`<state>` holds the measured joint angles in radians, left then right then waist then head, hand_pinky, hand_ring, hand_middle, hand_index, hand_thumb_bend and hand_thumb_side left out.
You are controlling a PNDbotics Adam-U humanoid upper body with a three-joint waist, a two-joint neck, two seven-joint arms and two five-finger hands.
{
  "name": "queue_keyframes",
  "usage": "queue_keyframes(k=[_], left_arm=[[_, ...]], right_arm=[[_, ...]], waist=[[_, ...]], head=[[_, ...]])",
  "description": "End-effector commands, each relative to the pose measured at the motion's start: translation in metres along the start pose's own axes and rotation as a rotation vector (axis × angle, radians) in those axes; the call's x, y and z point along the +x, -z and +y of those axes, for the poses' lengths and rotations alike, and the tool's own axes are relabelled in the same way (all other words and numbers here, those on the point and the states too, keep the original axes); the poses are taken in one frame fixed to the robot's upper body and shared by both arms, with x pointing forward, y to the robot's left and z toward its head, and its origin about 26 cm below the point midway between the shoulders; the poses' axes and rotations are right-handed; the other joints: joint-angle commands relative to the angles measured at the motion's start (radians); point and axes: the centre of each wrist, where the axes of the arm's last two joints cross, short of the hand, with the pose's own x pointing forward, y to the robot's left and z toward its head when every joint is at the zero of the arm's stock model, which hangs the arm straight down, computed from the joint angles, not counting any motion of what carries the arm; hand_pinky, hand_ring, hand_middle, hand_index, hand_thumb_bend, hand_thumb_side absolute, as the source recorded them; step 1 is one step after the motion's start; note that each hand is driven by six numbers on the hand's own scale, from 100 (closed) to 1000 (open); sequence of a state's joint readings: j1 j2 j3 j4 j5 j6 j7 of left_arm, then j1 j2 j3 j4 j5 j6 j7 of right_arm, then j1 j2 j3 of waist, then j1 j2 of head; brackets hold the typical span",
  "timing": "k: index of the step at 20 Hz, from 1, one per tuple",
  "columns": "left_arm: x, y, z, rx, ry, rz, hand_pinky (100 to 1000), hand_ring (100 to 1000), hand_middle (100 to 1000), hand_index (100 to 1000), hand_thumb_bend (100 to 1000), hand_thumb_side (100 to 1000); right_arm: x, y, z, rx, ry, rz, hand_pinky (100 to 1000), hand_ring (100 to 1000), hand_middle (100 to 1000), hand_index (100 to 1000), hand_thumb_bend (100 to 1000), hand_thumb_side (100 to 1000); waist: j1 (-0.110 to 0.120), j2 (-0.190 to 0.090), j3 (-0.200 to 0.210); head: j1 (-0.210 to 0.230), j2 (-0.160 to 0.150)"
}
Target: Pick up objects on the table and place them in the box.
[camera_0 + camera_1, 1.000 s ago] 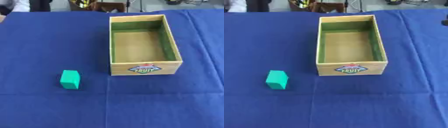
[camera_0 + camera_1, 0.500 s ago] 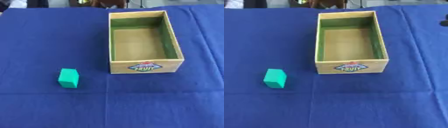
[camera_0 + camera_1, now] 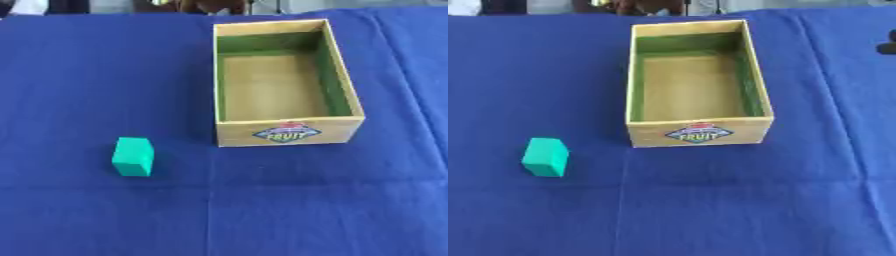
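In the left eye view, you have a wooden box (image 3: 289,135) standing on the blue tablecloth (image 3: 105,75), right of centre and toward the far side. It is open at the top, its long sides running near to far, with green-painted inner walls and a bare wooden floor. The near end wall carries a label (image 3: 286,133) reading "FRUIT". Nothing lies inside it. The green block (image 3: 132,156) sits on the cloth to the left of the box and a little nearer to you, well apart from it, resting flat with its lighter top face up. Neither of your hands shows in this view, so you cannot tell how their fingers stand.

In the right eye view, the same box and block appear shifted leftward, the block still clear of the box's near left corner. At the right edge, level with the far part of the box, a small dark shape (image 3: 888,45) pokes into the picture over the cloth; it is too little to tell what it is, and no fingers can be made out on it.
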<state>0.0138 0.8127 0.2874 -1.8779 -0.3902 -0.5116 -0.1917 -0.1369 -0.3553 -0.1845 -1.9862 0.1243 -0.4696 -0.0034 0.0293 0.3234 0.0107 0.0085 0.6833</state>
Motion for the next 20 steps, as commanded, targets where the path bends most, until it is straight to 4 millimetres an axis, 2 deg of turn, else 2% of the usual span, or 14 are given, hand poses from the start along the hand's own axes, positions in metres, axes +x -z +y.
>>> queue_keyframes(k=[1,7,13,19,20], left_arm=[[-0.009,0.009,0.019,-0.12,0.099,-0.033,793,839,871,993,638,947],[-0.024,0.029,0.029,-0.256,0.159,-0.086,803,853,883,1000,649,902],[-0.023,0.052,0.035,-0.351,0.193,-0.131,811,868,901,1000,628,868],[-0.017,0.07,0.043,-0.464,0.23,-0.145,842,897,926,1000,695,787],[-0.016,0.072,0.044,-0.485,0.229,-0.147,850,906,938,1000,732,768]], right_arm=[[0.003,0.002,-0.002,0.011,-0.018,-0.018,941,913,713,868,100,779],[0.003,0.002,0.0,0.023,-0.016,-0.017,941,913,712,868,100,779],[0.004,0.004,0.001,0.033,-0.002,-0.02,942,913,712,869,100,781],[0.004,0.005,0.003,0.05,0.008,-0.014,945,916,710,870,100,787],[0.004,0.005,0.003,0.052,0.01,-0.014,945,915,710,870,100,787]], waist=[[0.002,-0.013,-0.003],[0.004,-0.015,-0.013],[0.006,-0.02,-0.017],[0.012,-0.021,-0.018],[0.013,-0.021,-0.018]], head=[[0.002,-0.017],[0.013,-0.019],[0.019,-0.029],[0.007,-0.036],[0.005,-0.035]])
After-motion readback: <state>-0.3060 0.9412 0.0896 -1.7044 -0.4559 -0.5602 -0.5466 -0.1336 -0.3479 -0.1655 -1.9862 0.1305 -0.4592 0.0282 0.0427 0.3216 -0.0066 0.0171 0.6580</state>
